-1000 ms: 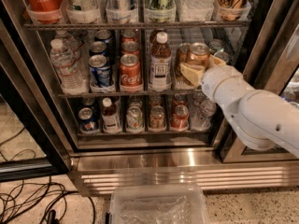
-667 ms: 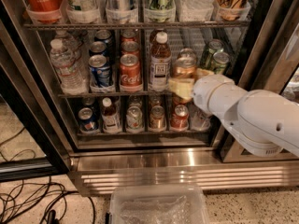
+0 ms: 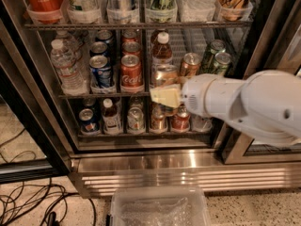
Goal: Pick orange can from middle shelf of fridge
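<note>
so the gripper is hanging at the middle shelf's front edge, fingers shut in front of the orange can down low

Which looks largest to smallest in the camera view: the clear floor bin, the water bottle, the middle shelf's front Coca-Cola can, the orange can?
1. Clear bin, nearest the camera.
2. Water bottle.
3. Coca-Cola can and orange can: alike; the gripper, in front of the middle shelf, hides the orange can's base.

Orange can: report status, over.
Gripper at middle shelf front, low against orange can. Can upright, between Coca-Cola can and second copper can. Brown bottle close behind.
</note>
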`<state>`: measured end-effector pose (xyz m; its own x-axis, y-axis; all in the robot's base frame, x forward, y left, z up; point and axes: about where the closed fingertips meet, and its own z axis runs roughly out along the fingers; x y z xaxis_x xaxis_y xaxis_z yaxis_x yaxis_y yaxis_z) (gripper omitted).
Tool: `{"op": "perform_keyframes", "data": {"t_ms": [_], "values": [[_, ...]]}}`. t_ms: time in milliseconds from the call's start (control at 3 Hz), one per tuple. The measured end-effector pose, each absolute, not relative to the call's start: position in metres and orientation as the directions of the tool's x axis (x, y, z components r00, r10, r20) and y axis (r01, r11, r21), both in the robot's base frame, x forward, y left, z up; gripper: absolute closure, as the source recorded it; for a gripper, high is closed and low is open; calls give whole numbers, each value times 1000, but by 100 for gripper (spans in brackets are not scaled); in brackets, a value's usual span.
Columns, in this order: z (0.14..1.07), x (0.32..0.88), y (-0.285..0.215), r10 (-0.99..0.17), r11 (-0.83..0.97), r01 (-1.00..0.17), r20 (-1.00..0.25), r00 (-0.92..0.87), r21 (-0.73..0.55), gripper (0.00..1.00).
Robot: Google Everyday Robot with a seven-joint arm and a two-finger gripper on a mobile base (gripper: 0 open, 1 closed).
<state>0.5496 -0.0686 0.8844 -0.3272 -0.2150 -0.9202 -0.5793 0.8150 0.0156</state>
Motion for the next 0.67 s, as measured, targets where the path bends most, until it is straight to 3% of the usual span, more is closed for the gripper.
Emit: {"op": "perform_keyframes", "data": {"t_ms": [333, 667], "values": [[901, 570, -140, -188, 822, -568, -916, -354, 51, 100], [928, 574, -154, -181, 809, -586, -926, -330, 50, 100]]}}
